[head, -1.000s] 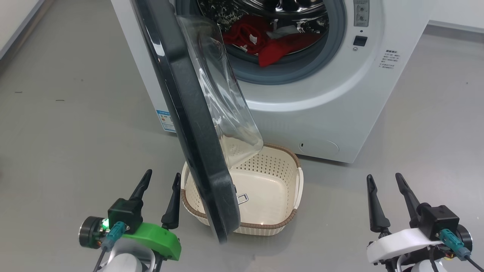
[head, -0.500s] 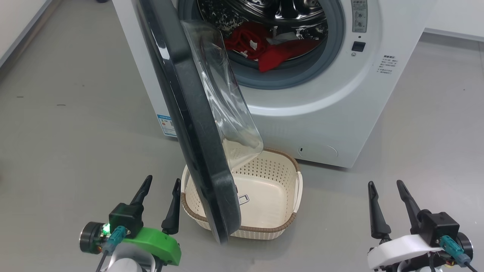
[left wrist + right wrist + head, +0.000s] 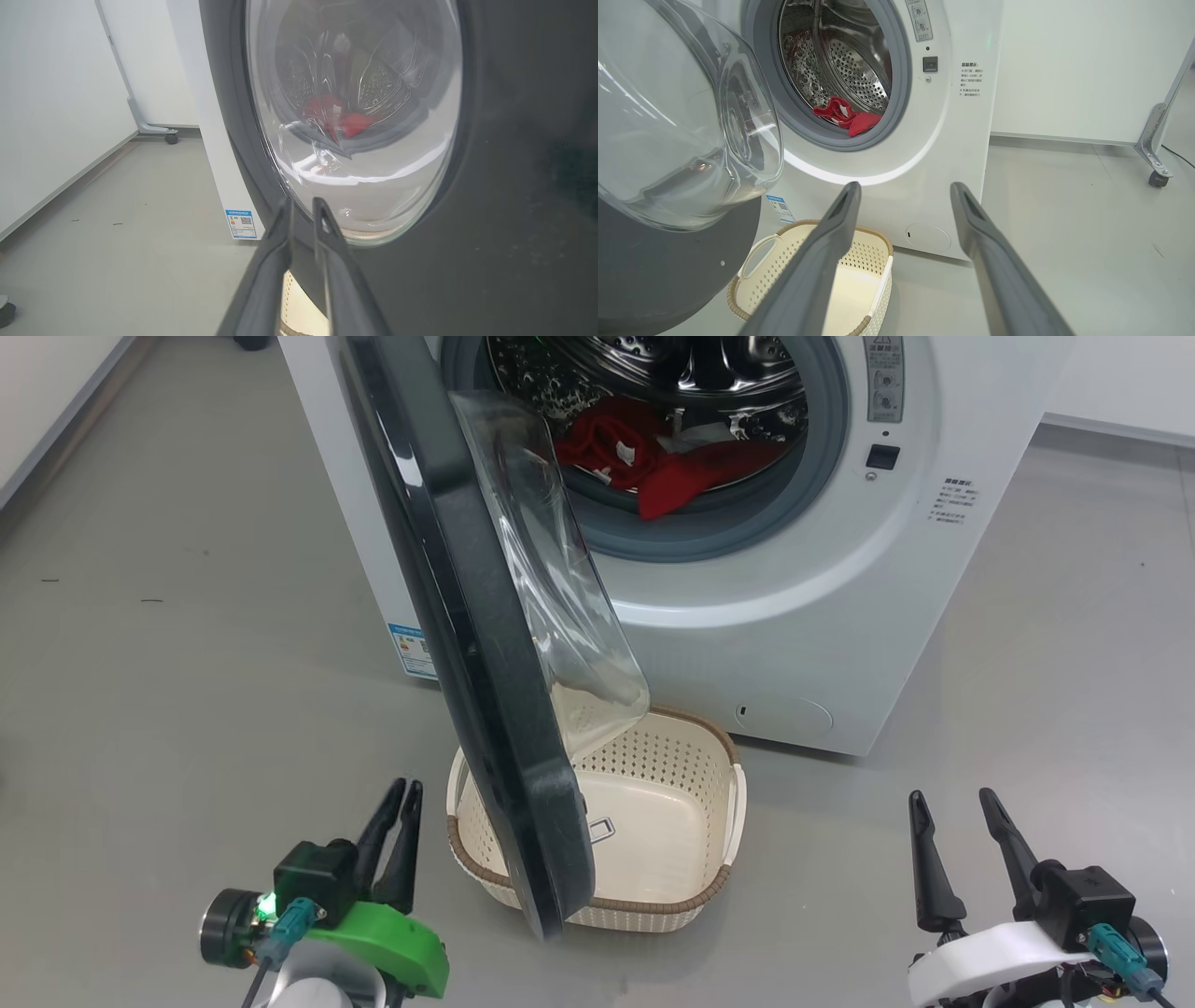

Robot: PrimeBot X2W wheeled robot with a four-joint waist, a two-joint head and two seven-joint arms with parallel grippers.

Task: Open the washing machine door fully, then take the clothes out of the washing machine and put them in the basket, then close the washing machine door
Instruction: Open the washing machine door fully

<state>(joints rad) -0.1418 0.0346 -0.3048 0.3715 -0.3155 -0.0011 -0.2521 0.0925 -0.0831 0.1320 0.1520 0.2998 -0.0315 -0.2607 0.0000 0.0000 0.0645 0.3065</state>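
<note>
The washing machine [image 3: 794,644] stands ahead with its drum exposed. The washing machine door [image 3: 467,616] hangs partly open, edge-on to me, its glass bowl over the basket [image 3: 691,887]. Red clothes [image 3: 672,462] lie at the drum's front lip, also seen as clothes [image 3: 845,116] in the right wrist view. The cream basket sits empty on the floor below the door. My left gripper [image 3: 407,788] is low at the left of the door's black rim [image 3: 514,186], fingers drawn nearly together with nothing between them. My right gripper [image 3: 950,794] hovers open at the lower right, empty.
Grey floor [image 3: 187,663] spreads to the left and right of the machine. A white wall runs along the far left. A wheeled metal stand leg [image 3: 1155,158] stands right of the machine, and another caster [image 3: 170,137] sits behind its left side.
My left gripper's fingers have come together from wide open. The head camera has shifted slightly, so the scene sits lower. The right gripper stays open.
</note>
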